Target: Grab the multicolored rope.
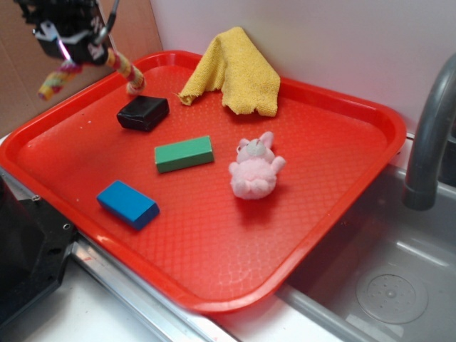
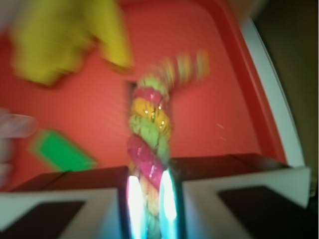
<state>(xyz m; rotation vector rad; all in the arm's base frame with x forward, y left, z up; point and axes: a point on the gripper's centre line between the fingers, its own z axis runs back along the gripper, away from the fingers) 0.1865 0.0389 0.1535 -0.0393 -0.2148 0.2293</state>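
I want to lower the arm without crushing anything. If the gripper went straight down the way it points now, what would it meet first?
Probably the black block. The gripper, shut on the multicolored rope, hangs over the red tray's far left corner, with the rope's lower end dangling right above that block. Depth is uncertain; it could land on bare tray beside it.

My tool (image 1: 68, 51) hangs above the far left corner of the tray (image 1: 214, 271), clamped on the rope (image 1: 121, 64), whose one end droops in the air near the small box (image 1: 143, 112). The other end sticks out to the left of my tool, off past the tray's rim. The cloth (image 1: 235, 71) sits heaped at the back of the tray, right of the box. Nearer the front, the flat block (image 1: 184, 153) lies mid-tray, with the plush toy (image 1: 255, 171) just to its right. Another block (image 1: 128, 204) lies in front of it, to the left. The sink (image 1: 385, 285) lies right of the tray, the faucet (image 1: 427, 135) behind it.
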